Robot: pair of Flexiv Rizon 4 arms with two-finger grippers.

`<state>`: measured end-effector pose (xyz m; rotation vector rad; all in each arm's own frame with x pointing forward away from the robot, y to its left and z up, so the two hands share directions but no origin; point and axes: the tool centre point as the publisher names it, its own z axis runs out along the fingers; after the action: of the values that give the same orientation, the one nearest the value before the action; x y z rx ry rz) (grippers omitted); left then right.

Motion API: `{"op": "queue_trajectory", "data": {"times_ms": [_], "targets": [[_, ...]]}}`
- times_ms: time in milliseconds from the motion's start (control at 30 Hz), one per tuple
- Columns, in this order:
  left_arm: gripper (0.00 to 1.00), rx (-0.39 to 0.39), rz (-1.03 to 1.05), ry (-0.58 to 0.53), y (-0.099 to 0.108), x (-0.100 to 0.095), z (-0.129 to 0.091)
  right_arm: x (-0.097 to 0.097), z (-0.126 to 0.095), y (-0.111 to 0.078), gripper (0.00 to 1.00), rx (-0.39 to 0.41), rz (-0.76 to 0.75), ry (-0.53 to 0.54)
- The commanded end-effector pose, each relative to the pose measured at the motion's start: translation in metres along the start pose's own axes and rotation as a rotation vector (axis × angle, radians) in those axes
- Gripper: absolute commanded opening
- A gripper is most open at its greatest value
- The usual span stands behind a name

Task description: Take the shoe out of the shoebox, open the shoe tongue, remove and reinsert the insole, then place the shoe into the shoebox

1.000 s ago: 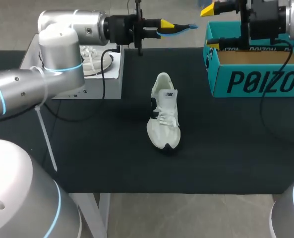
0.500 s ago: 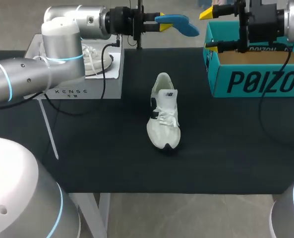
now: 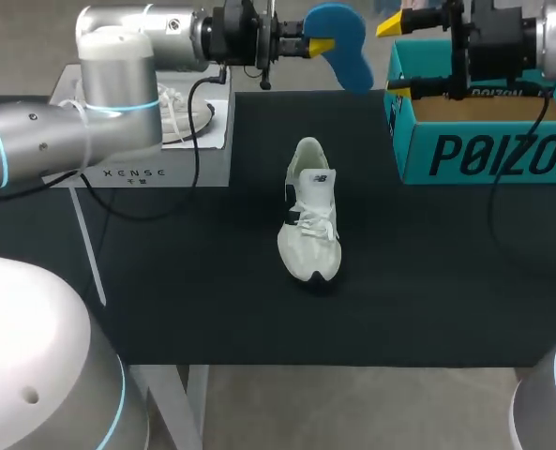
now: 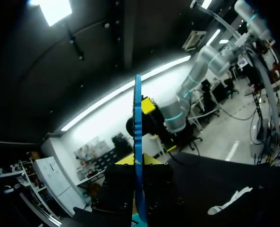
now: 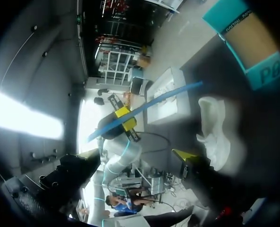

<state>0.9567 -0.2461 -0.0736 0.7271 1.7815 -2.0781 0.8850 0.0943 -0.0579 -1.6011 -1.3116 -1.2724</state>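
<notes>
Insole [image 3: 343,37] was out of the shoe and up in the air at the far edge of the tabletop [image 3: 202,281]. Our left gripper [image 3: 317,44] was pinched shut on one end of it, with the rest of the blue foam sticking out unsupported. In the left wrist view we only saw it edge-on, a thin strip between the yellow tips. Our right gripper [image 3: 398,53] was spread wide with nothing in it, hanging over the near-left corner of the teal shoebox [image 3: 484,150].

The white shoe [image 3: 309,211] sat upright in the middle of the tabletop, well apart from both grippers, toe pointing towards us. Nothing was holding it down.

That's what worried us for the reinsert. With a grip on just one end, the insole could sag, twist or slip out once it got pushed against anything. The loose shoe could skid or tip as soon as the foam caught on the collar or laces. We couldn't tell how wide the tongue was pulled back, so a snag there seemed likely. The right gripper would probably need to brace the shoe first, and dropping straight down from where it hung risked clipping the box wall.

Other stuff: a second white shoe [image 3: 179,111] lay on a grey stand [image 3: 165,159] at the far left, right under the left arm. The route down to the shoe itself looked open.
</notes>
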Motion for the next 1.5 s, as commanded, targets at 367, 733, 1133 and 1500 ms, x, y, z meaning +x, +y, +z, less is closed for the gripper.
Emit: {"op": "queue_trajectory", "data": {"times_ms": [367,733,1133,1500], "targets": [[0.0,-0.186,-0.467,-0.048,0.015,-0.008,0.002,0.001,0.002,-0.002,1.0,0.001,0.0,0.004],[0.0,-0.186,-0.467,-0.048,0.015,-0.008,0.002,-0.002,0.003,-0.001,1.0,0.002,0.008,-0.002],[0.0,-0.018,-1.085,0.204,0.031,-0.025,-0.004,0.0,0.003,0.0,1.0,0.011,0.002,-0.006],[0.0,0.033,-1.276,0.196,0.035,-0.034,-0.003,-0.001,0.007,0.002,1.0,0.022,0.005,-0.01]]}}
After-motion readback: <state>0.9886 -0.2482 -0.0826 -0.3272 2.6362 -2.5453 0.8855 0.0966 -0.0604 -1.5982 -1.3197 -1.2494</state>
